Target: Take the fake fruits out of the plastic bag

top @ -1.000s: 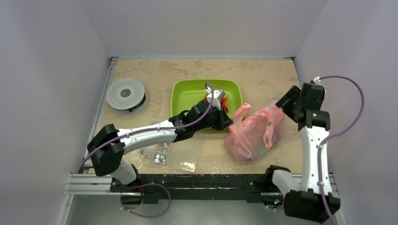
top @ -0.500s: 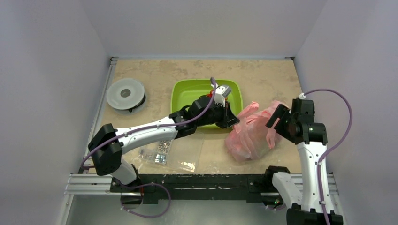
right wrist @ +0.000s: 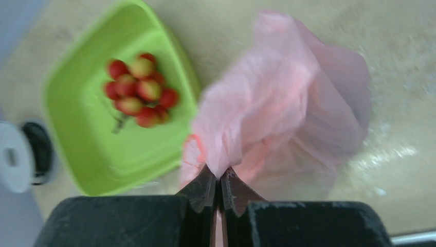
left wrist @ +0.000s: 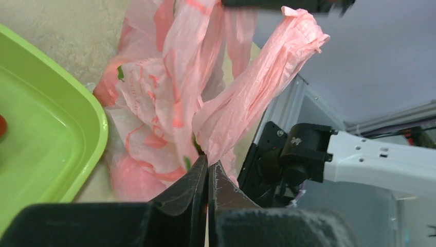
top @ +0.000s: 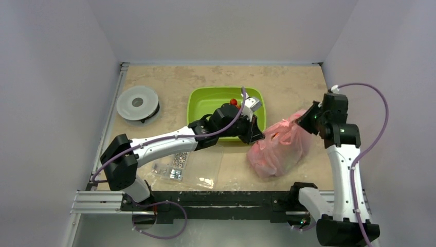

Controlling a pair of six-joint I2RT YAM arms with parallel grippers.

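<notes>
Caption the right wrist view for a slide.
Right gripper pinches a fold of the pink plastic bag; beyond it, a red berry cluster lies in the green tray.

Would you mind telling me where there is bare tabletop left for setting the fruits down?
Bare table runs along the back wall behind the tray and spool, and between those two. The tray's left half is free too; berries sit right. Crowded: near edge, with the screw box, bag and left arm.
</notes>
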